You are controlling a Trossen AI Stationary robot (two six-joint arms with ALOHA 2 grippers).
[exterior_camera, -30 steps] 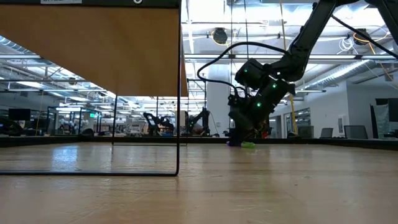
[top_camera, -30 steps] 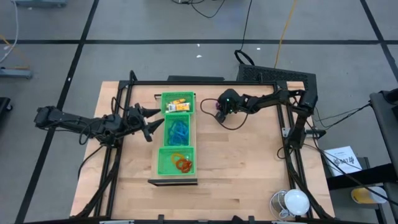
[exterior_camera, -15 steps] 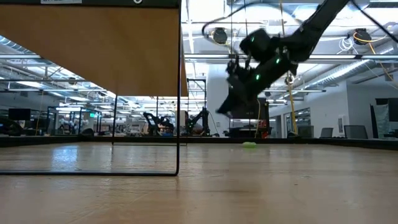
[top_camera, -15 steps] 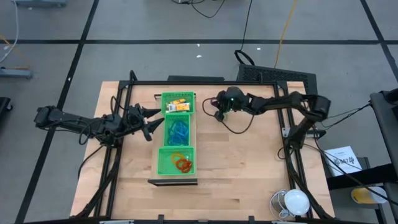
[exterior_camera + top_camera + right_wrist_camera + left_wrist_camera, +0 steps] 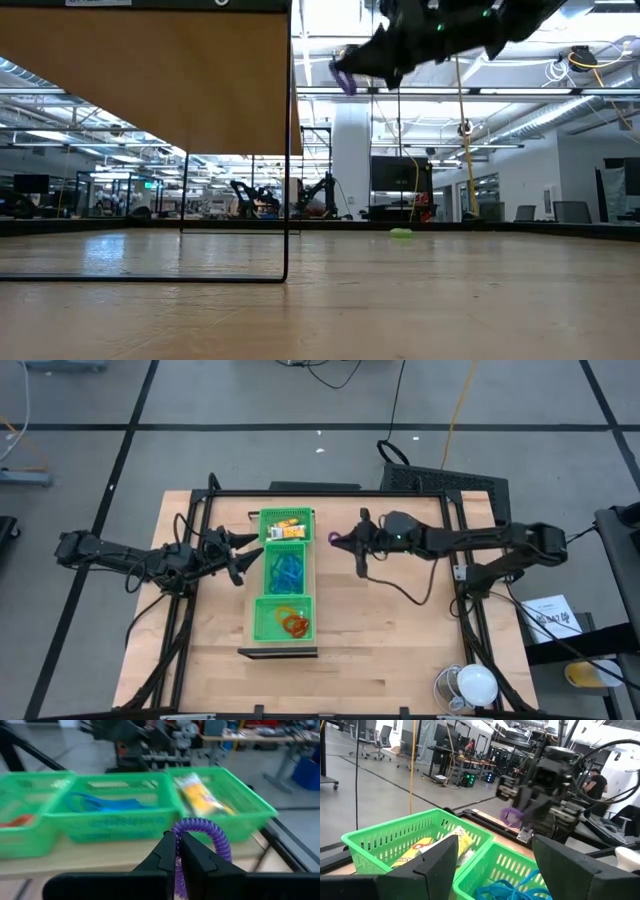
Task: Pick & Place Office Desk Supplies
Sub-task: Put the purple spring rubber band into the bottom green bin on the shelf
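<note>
The right gripper [image 5: 337, 540] is hanging in the air just beside the green tray [image 5: 309, 575], its jaws closed on a purple coil loop [image 5: 202, 827]. In the low view the loop [image 5: 343, 80] is sitting high above the desk [image 5: 400, 630], pinched at the tip of the gripper. In the right wrist view the loop is curling up and over the two pressed-together fingers [image 5: 170, 852].

The left gripper [image 5: 243, 558] is waiting at the other side of the tray, level with the middle compartment, its jaws standing wide apart and holding nothing.

In the tray, yellow packets [image 5: 288, 528] are lying in the far compartment, blue loops [image 5: 288, 570] in the middle one, and orange-red loops [image 5: 293, 623] in the near one. A small green item [image 5: 401, 233] is lying on the desk, well apart from both grippers.
</note>
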